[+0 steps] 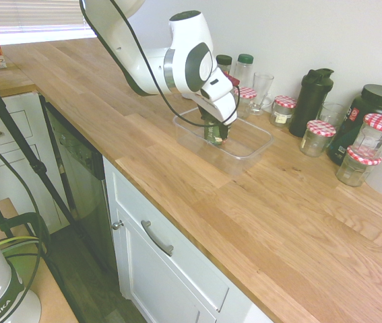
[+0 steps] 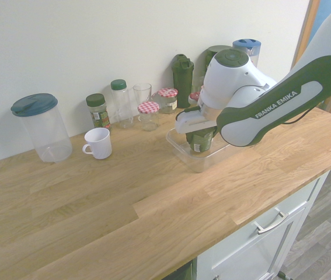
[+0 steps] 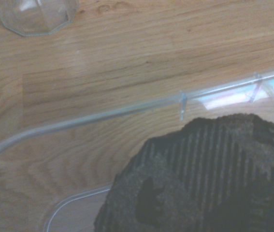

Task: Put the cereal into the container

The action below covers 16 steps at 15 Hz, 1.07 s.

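Observation:
The cereal (image 1: pixel 215 136), a short dark-green cup with a dark lid, hangs upright inside the container (image 1: pixel 251 151), a shallow clear plastic tub on the wooden counter. My gripper (image 1: pixel 215 131) reaches down from above into the tub and is shut on the cup. From the other side, the cereal (image 2: pixel 200 142) sits low between the walls of the container (image 2: pixel 180 146), under my gripper (image 2: pixel 199 135). I cannot tell whether the cup touches the tub's floor. In the wrist view, the ribbed dark lid of the cereal (image 3: pixel 209 174) fills the lower right, with the rim of the container (image 3: pixel 127 110) crossing behind it.
Close behind the tub along the wall stand a drinking glass (image 1: pixel 261 91), jars with red-checked lids (image 1: pixel 283 110), spice bottles (image 1: pixel 244 67) and a black shaker bottle (image 1: pixel 312 101). A white mug (image 2: pixel 98 143) and a tall clear canister (image 2: pixel 39 125) stand further along the counter.

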### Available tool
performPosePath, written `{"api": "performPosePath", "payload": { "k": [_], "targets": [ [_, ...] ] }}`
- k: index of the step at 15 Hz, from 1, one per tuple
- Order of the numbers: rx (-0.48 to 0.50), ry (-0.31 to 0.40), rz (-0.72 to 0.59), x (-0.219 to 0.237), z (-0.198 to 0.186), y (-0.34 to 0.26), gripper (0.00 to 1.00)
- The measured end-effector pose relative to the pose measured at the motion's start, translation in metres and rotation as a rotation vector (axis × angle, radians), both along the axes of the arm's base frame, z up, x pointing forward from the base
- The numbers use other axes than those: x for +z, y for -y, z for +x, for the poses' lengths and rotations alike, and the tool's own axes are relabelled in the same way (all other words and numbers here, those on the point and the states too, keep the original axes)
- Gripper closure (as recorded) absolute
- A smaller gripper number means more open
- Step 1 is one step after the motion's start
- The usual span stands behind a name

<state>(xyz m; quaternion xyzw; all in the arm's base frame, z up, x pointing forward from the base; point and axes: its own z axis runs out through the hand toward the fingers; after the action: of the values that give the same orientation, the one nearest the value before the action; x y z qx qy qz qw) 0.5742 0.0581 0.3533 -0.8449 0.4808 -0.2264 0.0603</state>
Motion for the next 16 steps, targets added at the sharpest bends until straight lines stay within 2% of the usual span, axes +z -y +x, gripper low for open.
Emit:
{"api": "performPosePath", "payload": {
  "k": [10,16],
  "targets": [
    [-0.001,-0.003,-0.002,-0.0022,0.0041,0.0004,0.0],
    [-0.002,-0.036,-0.02,-0.01,-0.0012,0.0061,0.0]
  ]
}}
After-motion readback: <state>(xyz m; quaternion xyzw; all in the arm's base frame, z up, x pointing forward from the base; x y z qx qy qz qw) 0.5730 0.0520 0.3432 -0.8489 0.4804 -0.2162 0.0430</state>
